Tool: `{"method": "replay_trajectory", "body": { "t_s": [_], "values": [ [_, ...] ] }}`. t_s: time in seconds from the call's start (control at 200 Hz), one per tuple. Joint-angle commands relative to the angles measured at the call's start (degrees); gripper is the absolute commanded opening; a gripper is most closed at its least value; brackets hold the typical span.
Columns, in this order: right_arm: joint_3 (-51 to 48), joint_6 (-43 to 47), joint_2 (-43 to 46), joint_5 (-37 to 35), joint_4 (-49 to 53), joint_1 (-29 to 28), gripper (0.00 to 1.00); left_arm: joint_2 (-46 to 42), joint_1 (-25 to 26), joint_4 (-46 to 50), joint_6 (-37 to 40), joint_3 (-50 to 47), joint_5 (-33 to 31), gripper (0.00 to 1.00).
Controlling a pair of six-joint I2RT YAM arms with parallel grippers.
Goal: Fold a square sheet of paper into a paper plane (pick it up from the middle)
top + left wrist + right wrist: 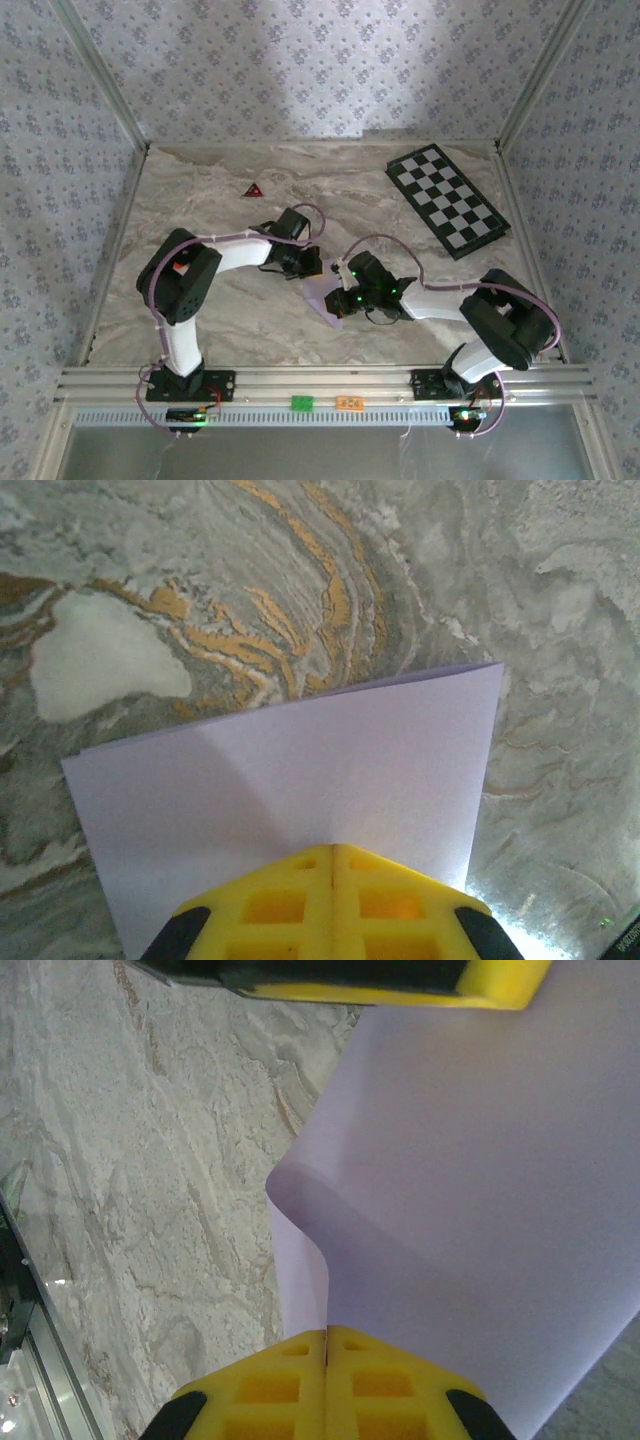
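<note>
Here: marbled table (200, 190), paper (325, 300), seemingly floral walls (300, 60).

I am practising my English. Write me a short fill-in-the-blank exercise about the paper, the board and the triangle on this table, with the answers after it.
1. The square sheet of paper is pale ____.
2. The checkered board lies in the far ____ corner of the table.
3. The small triangle is dark ____.
4. In both wrist views, the jaws are ____ in colour.
Answers: lilac; right; red; yellow.
</note>
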State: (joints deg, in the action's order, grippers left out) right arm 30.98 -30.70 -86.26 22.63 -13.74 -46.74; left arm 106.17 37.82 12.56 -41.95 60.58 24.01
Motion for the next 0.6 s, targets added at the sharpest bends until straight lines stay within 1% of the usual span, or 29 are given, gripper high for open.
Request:
{"method": "replay_trajectory", "body": {
  "t_s": [0.0,0.155,0.33,0.45,0.595],
  "values": [
    [-0.2,-0.9,1.1,1.4,0.1,0.2,0.0,-3.0,-0.5,3.0,2.0,3.5,-0.4,0.06],
    [-0.3,-1.1,0.9,1.5,-0.2,0.2,0.0,-1.5,-0.5,2.5,2.3,4.4,1.1,0.06],
    [-0.1,-1.4,0.7,1.6,-0.3,0.1,0.0,1.3,-0.5,0.1,1.4,2.8,2.7,0.06],
    [0.0,-1.3,0.7,1.8,-0.1,0.1,0.0,2.4,-0.5,0.5,1.3,1.7,0.8,0.06],
    [0.0,-1.2,0.7,1.6,0.0,0.1,0.0,3.5,-0.5,0.6,1.7,0.7,0.9,0.05]
  ]
}}
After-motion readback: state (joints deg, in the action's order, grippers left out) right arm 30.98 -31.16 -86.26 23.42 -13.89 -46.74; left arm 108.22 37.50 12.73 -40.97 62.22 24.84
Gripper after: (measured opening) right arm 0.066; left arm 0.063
